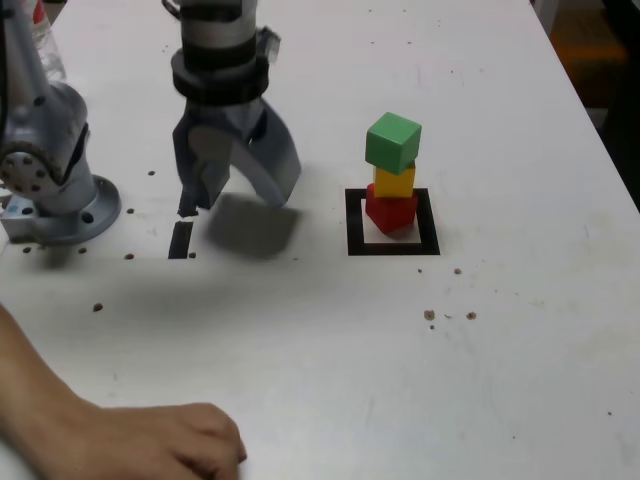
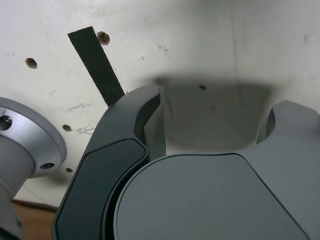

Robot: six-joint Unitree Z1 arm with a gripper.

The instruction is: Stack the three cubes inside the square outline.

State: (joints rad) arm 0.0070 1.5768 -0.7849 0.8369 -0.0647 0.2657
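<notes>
A tower of three cubes stands inside the square outline [image 1: 392, 245] of black tape on a white table [image 1: 520, 330]. The red cube [image 1: 391, 212] sits at the bottom on the outline's white middle, the yellow cube [image 1: 395, 181] rests on it, and the green cube [image 1: 393, 141] tops the stack, turned slightly askew. Well apart from the tower, toward the exterior view's left, the grey gripper [image 1: 235, 200] hangs pointing down over the table with its jaws spread and nothing between them; its shadow lies beneath. A short black tape strip [image 1: 180, 239] lies just beside it, and the arm's metal base [image 1: 60, 200] stands farther left. A person's hand [image 1: 165, 445] rests on the table's near edge.
</notes>
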